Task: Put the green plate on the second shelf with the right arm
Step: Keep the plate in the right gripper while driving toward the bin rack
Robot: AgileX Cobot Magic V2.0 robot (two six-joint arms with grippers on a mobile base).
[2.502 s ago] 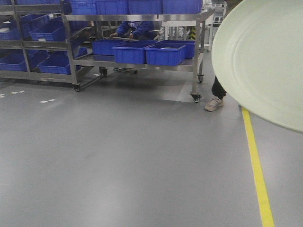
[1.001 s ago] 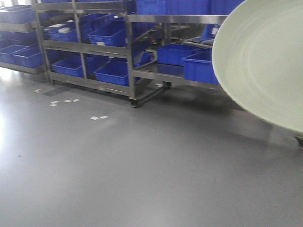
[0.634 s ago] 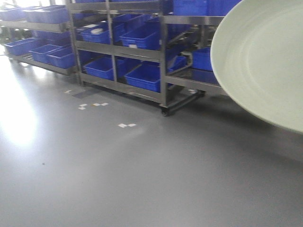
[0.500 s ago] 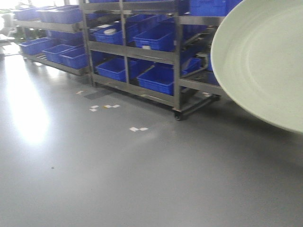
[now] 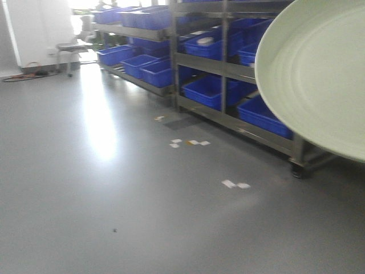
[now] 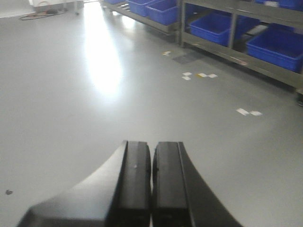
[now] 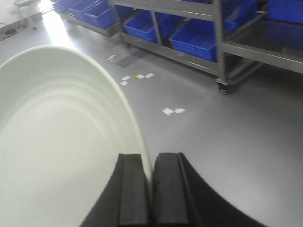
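The green plate [image 5: 319, 74] fills the upper right of the front view, held up on edge well above the floor. In the right wrist view the same green plate [image 7: 61, 142] spreads to the left, and my right gripper [image 7: 151, 158] is shut on its rim, one finger on each face. My left gripper [image 6: 151, 146] is shut with nothing between its fingers, hanging over bare grey floor. Metal shelves [image 5: 228, 68] with several tiers stand at the back right; which tier is the second shelf I cannot tell from here.
Blue bins [image 5: 208, 91] fill the shelf tiers. A rack's caster wheel [image 5: 295, 170] stands near the plate's lower edge. White tape marks [image 5: 235, 184] dot the grey floor. A chair [image 5: 71, 48] and a white wall stand at the far left, under strong glare.
The view has swung left along the racks: the shelves slid to the right and a white wall and chair came in. The plate keeps its place in the view, still gripped.
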